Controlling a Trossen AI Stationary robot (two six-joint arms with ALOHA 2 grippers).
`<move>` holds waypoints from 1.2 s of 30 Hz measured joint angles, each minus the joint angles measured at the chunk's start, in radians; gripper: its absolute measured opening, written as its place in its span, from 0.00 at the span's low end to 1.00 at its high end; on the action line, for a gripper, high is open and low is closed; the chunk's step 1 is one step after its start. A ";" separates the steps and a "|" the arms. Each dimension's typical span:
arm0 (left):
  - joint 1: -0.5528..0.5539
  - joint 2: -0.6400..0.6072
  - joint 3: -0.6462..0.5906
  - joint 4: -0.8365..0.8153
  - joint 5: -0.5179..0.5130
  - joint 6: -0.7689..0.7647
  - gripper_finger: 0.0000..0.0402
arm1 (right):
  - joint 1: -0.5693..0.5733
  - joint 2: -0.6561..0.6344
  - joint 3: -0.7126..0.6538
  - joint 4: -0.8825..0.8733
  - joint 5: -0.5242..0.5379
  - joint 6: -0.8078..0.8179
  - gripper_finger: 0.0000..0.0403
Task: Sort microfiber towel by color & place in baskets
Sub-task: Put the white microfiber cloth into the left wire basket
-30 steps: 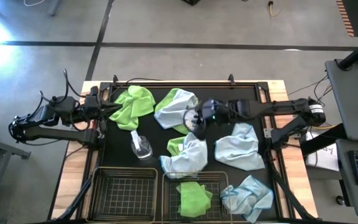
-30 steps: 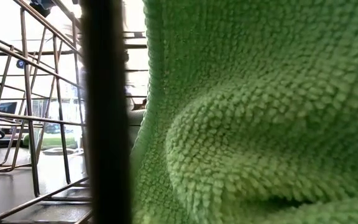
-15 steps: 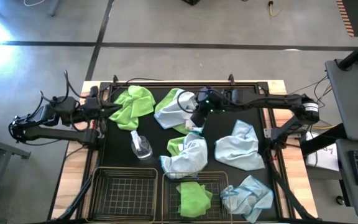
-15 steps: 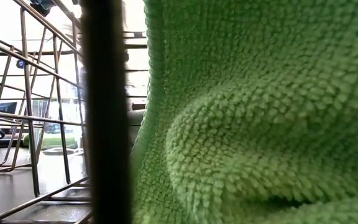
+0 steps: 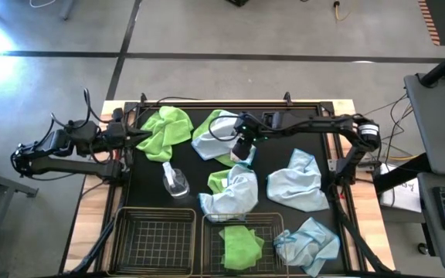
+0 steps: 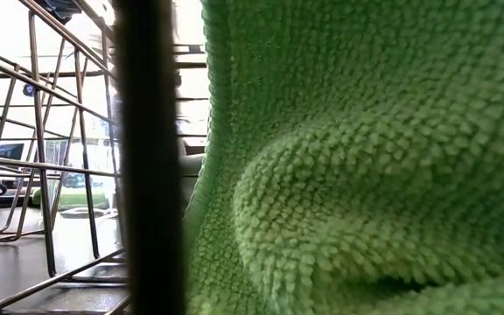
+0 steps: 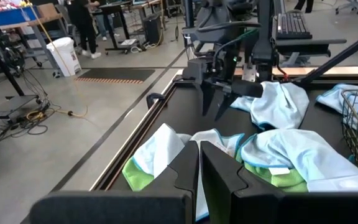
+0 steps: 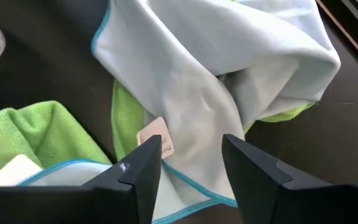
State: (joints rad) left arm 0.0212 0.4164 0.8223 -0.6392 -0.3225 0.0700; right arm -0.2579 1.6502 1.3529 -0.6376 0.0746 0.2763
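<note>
My right gripper hangs open over a light blue microfiber towel at the table's far middle. Its fingers stand on either side of a fold of this towel, above it. A green towel's edge shows from under it. My left gripper is shut and waits at the far left beside a green towel. More towels lie about: a blue-over-green heap and two light blue ones. One green towel lies in the right of two baskets.
A small clear spray bottle lies left of the middle heap. The left basket stands at the near edge beside the right one. In the low view a green towel fills the picture behind basket wires.
My right arm has swung toward the table's far edge and stretched out toward the left. Its gripper has sunk toward the light blue towel at the far middle. The towels have kept still.
</note>
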 joint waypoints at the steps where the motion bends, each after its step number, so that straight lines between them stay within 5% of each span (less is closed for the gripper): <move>1: 0.000 0.000 0.000 0.000 0.000 0.000 0.00 | -0.005 0.001 0.000 0.000 0.000 -0.003 0.43; 36: 0.000 0.000 0.000 -0.014 0.000 -0.035 0.00 | -0.044 0.161 0.002 0.003 -0.031 0.046 0.46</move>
State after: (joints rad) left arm 0.0212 0.4164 0.8223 -0.6529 -0.3225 0.0349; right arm -0.3019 1.8111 1.3544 -0.6349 0.0435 0.3222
